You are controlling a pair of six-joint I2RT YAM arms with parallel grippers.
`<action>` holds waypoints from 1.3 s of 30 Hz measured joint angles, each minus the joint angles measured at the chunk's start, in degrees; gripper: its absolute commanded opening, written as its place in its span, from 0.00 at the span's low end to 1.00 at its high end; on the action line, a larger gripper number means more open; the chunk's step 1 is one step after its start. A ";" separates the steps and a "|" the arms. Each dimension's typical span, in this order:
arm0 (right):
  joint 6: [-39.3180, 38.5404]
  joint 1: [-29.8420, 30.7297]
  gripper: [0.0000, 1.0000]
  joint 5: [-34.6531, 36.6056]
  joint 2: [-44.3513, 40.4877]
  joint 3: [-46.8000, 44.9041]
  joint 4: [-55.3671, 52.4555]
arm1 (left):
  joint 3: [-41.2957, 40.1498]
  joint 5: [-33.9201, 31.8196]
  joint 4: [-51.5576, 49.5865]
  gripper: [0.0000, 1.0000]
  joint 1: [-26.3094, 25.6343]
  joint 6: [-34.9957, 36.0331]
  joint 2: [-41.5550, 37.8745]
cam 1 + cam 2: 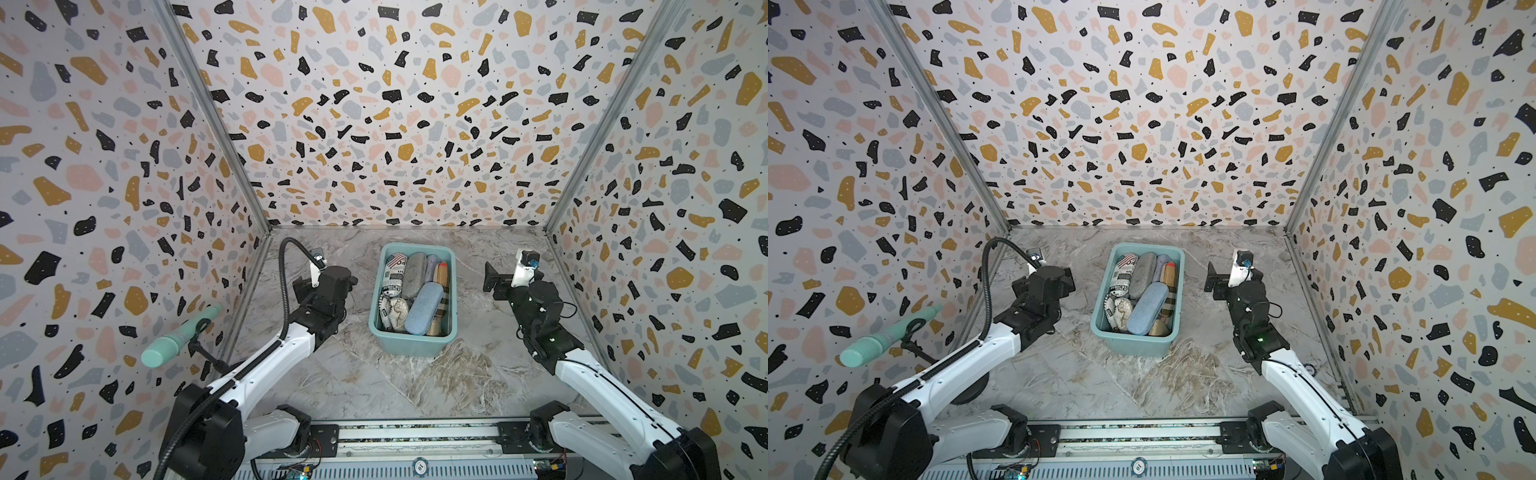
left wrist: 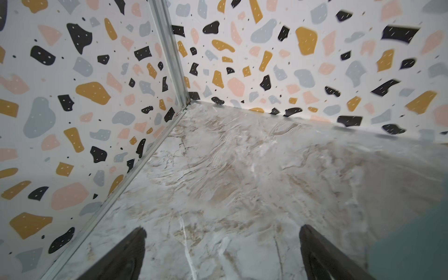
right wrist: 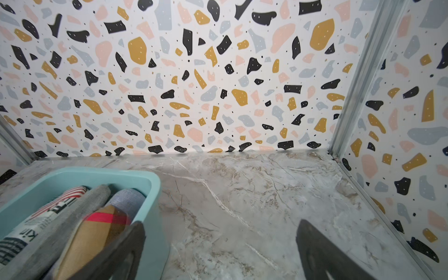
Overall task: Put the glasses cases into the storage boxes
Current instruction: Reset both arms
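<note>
Glasses cases (image 1: pixel 424 308) inside storage box (image 1: pixel 411 340), centred on table (image 1: pixel 374 386) between left arm (image 1: pixel 266 365), right arm (image 1: pixel 582 370).

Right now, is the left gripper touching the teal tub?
Apart. The left gripper is open over the table in its wrist view, and both top views show a strip of table between it and the tub.

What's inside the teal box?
The teal box is packed with glasses cases: a blue case on top, a grey case, a newspaper-print case and a plaid case. Whatever lies under them, and the box floor, is covered.
</note>
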 measured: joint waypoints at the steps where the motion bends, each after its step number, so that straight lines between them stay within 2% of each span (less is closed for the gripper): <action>1: -0.26 -1.05 0.99 -1.05 1.11 -1.36 1.46 | -1.92 0.31 2.56 0.99 0.17 2.60 0.92; 7: -1.01 -3.78 0.99 -5.38 6.84 -5.84 4.90 | -7.93 7.13 14.21 0.99 3.54 12.98 5.33; 16: -2.64 -6.10 0.99 -8.50 8.57 -6.12 8.81 | -18.99 15.28 33.59 1.00 11.45 18.53 5.51; 22: -4.24 -6.99 0.99 -9.40 10.54 -6.60 10.64 | -29.24 17.22 48.74 1.00 14.45 18.23 8.31; 27: -5.01 -7.23 0.99 -9.38 11.30 -8.72 13.42 | -30.97 17.70 53.27 1.00 15.76 17.00 8.46; 30: -5.42 -7.30 0.99 -9.38 11.32 -11.65 16.63 | -32.61 16.96 59.78 1.00 16.50 15.67 9.35; 39: -7.45 -8.31 0.99 -8.68 11.30 -17.70 25.03 | -33.59 17.22 62.75 0.99 16.87 15.26 9.97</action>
